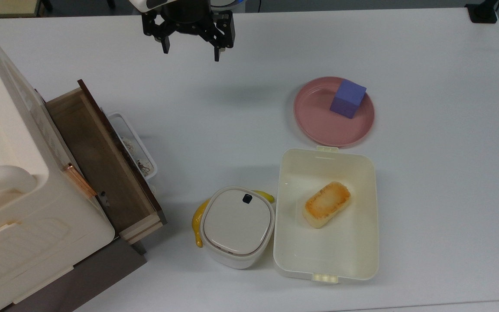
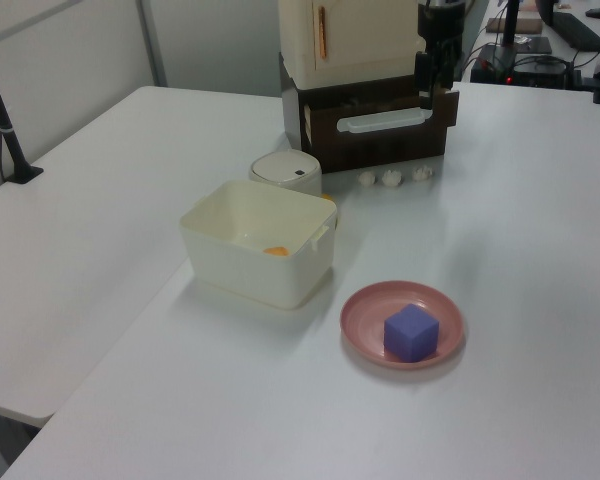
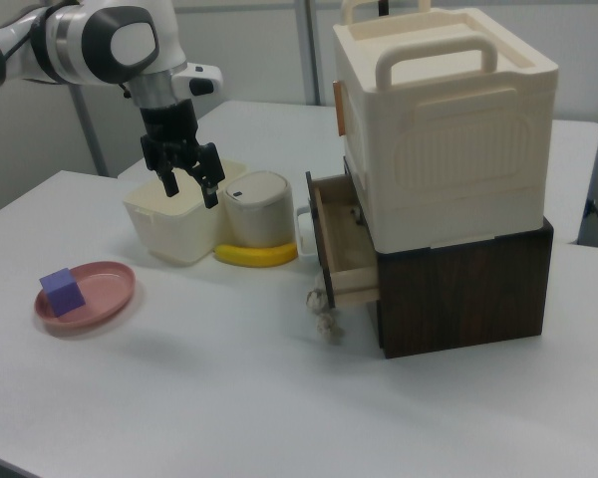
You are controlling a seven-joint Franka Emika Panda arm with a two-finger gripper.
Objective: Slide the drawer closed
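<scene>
The drawer (image 1: pixel 98 156) stands pulled out of the dark wooden base under the cream cabinet (image 1: pixel 11 130) at the top view's left. Its brown floor looks bare, and its dark front panel carries a white loop handle (image 1: pixel 140 143). In the left view the drawer front (image 2: pixel 375 145) faces the camera; in the right view the drawer (image 3: pixel 341 239) juts out towards the right view's left. My gripper (image 1: pixel 191 51) hangs open above the table, empty, well apart from the drawer. It also appears in the left view (image 2: pixel 428 85) and in the right view (image 3: pixel 189 187).
A pink plate (image 1: pixel 319 125) holds a purple cube (image 1: pixel 347 99). A cream lunch box (image 1: pixel 362 260) contains a toasted bread piece (image 1: pixel 326 204). Beside it stand a white lidded container (image 1: pixel 236 225) and a banana (image 1: pixel 196 221). Small white bits (image 2: pixel 392 178) lie before the drawer.
</scene>
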